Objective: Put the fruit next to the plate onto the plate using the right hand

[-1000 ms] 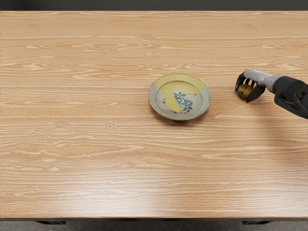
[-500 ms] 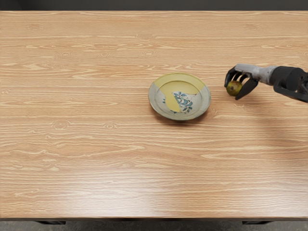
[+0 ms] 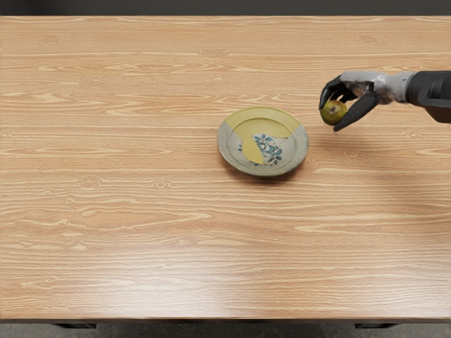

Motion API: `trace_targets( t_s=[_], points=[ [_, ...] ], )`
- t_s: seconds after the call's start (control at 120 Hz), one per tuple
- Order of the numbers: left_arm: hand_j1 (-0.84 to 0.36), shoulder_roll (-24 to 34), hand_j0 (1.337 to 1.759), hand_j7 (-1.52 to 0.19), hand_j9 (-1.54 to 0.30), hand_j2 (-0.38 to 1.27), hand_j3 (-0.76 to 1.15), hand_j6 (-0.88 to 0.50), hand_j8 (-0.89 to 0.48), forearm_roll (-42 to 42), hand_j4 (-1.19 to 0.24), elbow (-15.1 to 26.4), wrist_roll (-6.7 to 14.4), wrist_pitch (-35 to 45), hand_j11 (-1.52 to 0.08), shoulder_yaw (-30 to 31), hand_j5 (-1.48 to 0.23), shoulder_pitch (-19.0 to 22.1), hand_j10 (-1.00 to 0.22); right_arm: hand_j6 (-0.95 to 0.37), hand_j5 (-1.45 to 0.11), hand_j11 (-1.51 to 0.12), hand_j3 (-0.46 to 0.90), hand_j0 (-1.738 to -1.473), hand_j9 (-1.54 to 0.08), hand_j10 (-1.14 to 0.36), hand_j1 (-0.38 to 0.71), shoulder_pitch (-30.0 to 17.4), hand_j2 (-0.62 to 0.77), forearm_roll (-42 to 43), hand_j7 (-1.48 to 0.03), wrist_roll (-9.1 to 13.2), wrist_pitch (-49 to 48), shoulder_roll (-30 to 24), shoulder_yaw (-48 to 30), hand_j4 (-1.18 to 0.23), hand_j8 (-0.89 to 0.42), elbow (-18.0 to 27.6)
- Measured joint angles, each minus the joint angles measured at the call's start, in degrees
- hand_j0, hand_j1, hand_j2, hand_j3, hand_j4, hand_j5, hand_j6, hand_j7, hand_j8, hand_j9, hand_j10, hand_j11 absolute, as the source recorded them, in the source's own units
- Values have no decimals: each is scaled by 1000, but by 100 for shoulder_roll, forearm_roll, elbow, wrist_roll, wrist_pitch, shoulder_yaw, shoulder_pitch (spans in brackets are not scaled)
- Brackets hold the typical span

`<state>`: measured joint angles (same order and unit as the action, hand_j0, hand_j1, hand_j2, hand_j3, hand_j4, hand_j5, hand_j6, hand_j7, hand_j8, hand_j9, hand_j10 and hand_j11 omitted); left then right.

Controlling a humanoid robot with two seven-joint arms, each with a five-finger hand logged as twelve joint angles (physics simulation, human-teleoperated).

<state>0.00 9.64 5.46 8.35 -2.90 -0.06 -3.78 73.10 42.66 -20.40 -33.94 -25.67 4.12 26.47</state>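
Observation:
A small yellow-green fruit [image 3: 333,112] is held in my right hand [image 3: 340,104], whose dark fingers curl around it above the table. The arm enters from the right edge. The fruit hangs to the right of the plate [image 3: 232,146] and slightly above its rim level in the picture, a short gap away from it. The plate is round, grey-green with a yellow patch and a blue leaf pattern, and nothing lies on it. The hand's shadow falls on the wood to the right of the plate. My left arm does not show.
The wooden table [image 3: 141,225] fills the view, with its far edge at the top and its near edge at the bottom. No other objects stand on it.
The right hand has lifted the fruit off the table and carried it up and to the left, closer to the plate. The plate has stayed where it was.

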Motion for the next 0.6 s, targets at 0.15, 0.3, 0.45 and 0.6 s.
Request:
trace_targets(
  t_s=[0.15,0.3,0.45,0.6],
  points=[
    [325,0,1658,-27,-26,4,0,-21,-21,-1,-21,0,0,0,-26,0,-27,0,-21,-417,-997,-975,0,-1649,-982,-454,212,21,71,-3,-947,-34,-90,-21,-364,-673,-344,31],
    [325,0,1658,-27,-26,4,0,-21,-21,0,-21,-1,0,0,-26,0,-27,0,-21,-421,-992,-976,-1,-1649,-987,-458,207,56,69,-208,-947,-32,-111,-19,-517,-680,-349,52],
    [325,0,1658,-27,-26,4,0,-21,-21,-1,-21,-1,0,0,-26,-1,-27,0,-21,-427,-987,-977,-1,-1649,-990,-461,203,49,70,-436,-946,-32,-115,32,-553,-687,-351,85],
    [325,0,1658,-27,-27,4,0,-21,-21,1,-21,-1,0,0,-26,1,-27,0,-21,-425,-983,-977,0,-1649,-991,-460,204,5,71,-581,-944,-32,-116,233,-559,-687,-349,167]
  ],
)
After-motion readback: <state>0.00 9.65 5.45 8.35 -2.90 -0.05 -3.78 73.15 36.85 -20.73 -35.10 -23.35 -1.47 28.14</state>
